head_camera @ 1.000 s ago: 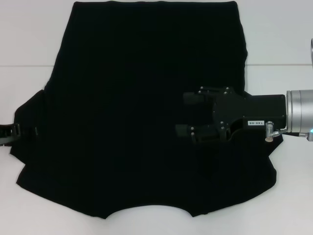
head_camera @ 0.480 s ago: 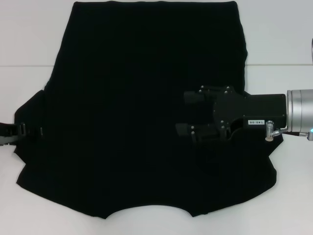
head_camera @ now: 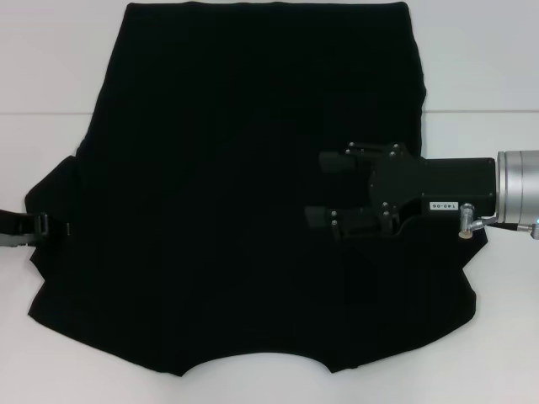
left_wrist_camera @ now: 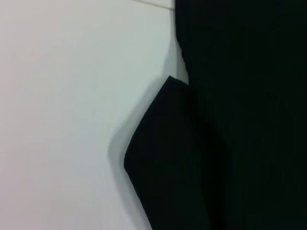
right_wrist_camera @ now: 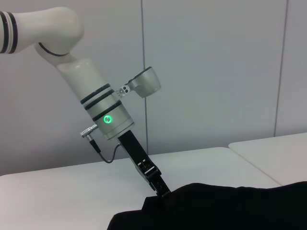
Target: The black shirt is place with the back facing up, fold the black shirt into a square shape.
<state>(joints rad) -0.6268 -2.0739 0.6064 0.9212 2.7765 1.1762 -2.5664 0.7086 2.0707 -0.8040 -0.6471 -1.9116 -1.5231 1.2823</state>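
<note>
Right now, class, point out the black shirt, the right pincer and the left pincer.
black shirt point(head_camera: 236, 168): head view, middle of the back panel.
right pincer point(head_camera: 324, 189): head view, midway between its open fingertips, over the shirt.
left pincer point(right_wrist_camera: 163, 191): right wrist view, tip at the shirt's sleeve edge.

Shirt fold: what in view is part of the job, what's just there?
Job:
- black shirt, spread flat
- left gripper, at the shirt's left sleeve edge
- right gripper, open, over the shirt's right side

Just there:
- white table
- wall panels

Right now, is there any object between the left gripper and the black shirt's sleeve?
Nothing visible: the left gripper is already at the sleeve edge of the black shirt. The right gripper hovers open over the shirt's right side.
</note>
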